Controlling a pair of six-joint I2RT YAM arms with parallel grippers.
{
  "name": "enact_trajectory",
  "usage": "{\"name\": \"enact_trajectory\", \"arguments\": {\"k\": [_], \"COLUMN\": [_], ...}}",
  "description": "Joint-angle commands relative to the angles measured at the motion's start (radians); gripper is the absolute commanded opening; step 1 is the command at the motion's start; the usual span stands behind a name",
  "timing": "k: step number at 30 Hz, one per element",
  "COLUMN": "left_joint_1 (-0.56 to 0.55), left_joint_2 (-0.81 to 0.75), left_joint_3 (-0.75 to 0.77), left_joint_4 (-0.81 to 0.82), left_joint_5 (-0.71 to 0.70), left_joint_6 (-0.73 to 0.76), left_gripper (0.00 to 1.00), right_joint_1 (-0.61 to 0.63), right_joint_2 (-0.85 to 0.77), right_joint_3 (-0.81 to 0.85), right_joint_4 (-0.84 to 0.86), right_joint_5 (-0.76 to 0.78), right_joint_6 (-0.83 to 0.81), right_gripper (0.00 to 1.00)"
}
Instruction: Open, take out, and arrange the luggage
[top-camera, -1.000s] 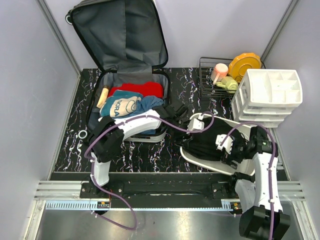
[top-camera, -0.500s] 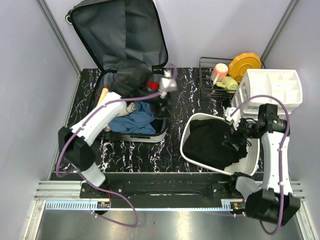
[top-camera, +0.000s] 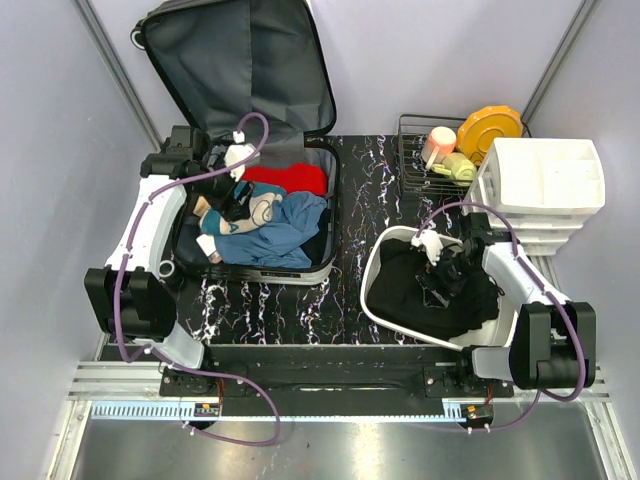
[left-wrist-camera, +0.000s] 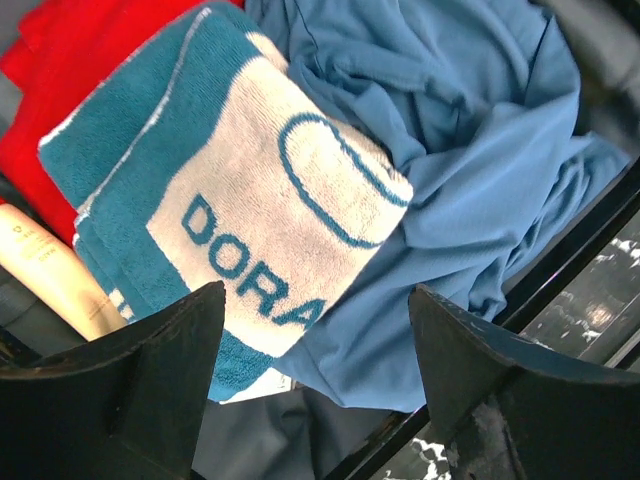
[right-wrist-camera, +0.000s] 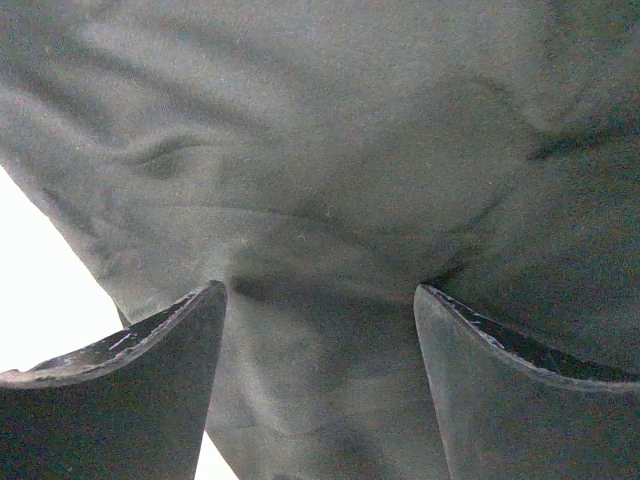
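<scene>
Grey-lined luggage (top-camera: 240, 70) open, 1 towel (left-wrist-camera: 250, 200) inside, L claw (left-wrist-camera: 315, 295) wide, R claw (right-wrist-camera: 320, 290) wide

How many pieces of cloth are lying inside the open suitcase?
3 in the suitcase: a red cloth at the far end, a teal-and-white towel left of the middle, a blue shirt at the near right. Others may be hidden beneath.

bright, even light with soft shadows; the right wrist view is dim and slightly blurred.
</scene>
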Motion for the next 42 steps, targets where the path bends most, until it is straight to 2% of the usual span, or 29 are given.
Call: {"name": "enact_trajectory", "arguments": {"k": [1, 5, 9, 19, 22, 23, 26, 27, 29, 30, 32, 38, 42], "left_joint_1": [-0.011, -0.032, -0.055, -0.086, -0.088, -0.086, -0.065, -0.060, -0.051, -0.048, -0.042, -0.035, -0.048], "left_joint_2": [0.000, 0.063, 0.078, 0.140, 0.144, 0.144, 0.123, 0.120, 0.106, 0.101, 0.080, 0.028, -0.001], "left_joint_3": [-0.021, 0.031, -0.012, -0.072, -0.049, -0.040, -0.005, 0.008, 0.041, 0.049, 0.075, 0.202, 0.299], "left_joint_4": [0.016, -0.002, -0.011, 0.061, 0.088, 0.085, 0.064, 0.050, 0.010, 0.001, -0.026, -0.125, -0.188], "left_joint_5": [-0.036, -0.041, -0.059, -0.097, -0.104, -0.102, -0.047, -0.030, -0.001, 0.004, 0.021, 0.114, 0.172], "left_joint_6": [0.168, 0.223, 0.336, 0.349, 0.323, 0.317, 0.304, 0.300, 0.303, 0.300, 0.301, 0.268, 0.254], "left_gripper": [0.78, 0.77, 0.77, 0.80, 0.69, 0.54, 0.35, 0.24, 0.14, 0.05, 0.00, 0.00, 0.00], "right_joint_1": [0.004, 0.004, 0.003, 0.003, 0.006, 0.006, 0.012, 0.013, 0.019, 0.024, 0.044, 0.150, 0.260], "right_joint_2": [-0.026, -0.046, -0.083, 0.017, 0.043, 0.050, 0.075, 0.077, 0.077, 0.074, 0.063, 0.028, 0.038], "right_joint_3": [0.050, 0.180, 0.289, 0.473, 0.515, 0.524, 0.561, 0.567, 0.567, 0.558, 0.533, 0.441, 0.433], "right_joint_4": [0.023, -0.047, -0.073, -0.044, -0.008, 0.000, 0.022, 0.046, 0.104, 0.129, 0.239, 0.616, 0.759], "right_joint_5": [0.027, -0.036, -0.084, -0.142, -0.157, -0.165, -0.185, -0.193, -0.226, -0.240, -0.269, -0.354, -0.354], "right_joint_6": [0.082, 0.135, 0.172, 0.225, 0.237, 0.238, 0.243, 0.251, 0.255, 0.257, 0.283, 0.367, 0.381], "right_gripper": [0.84, 0.84, 0.86, 0.91, 0.92, 0.92, 0.92, 0.92, 0.92, 0.93, 0.94, 0.99, 1.00]}}
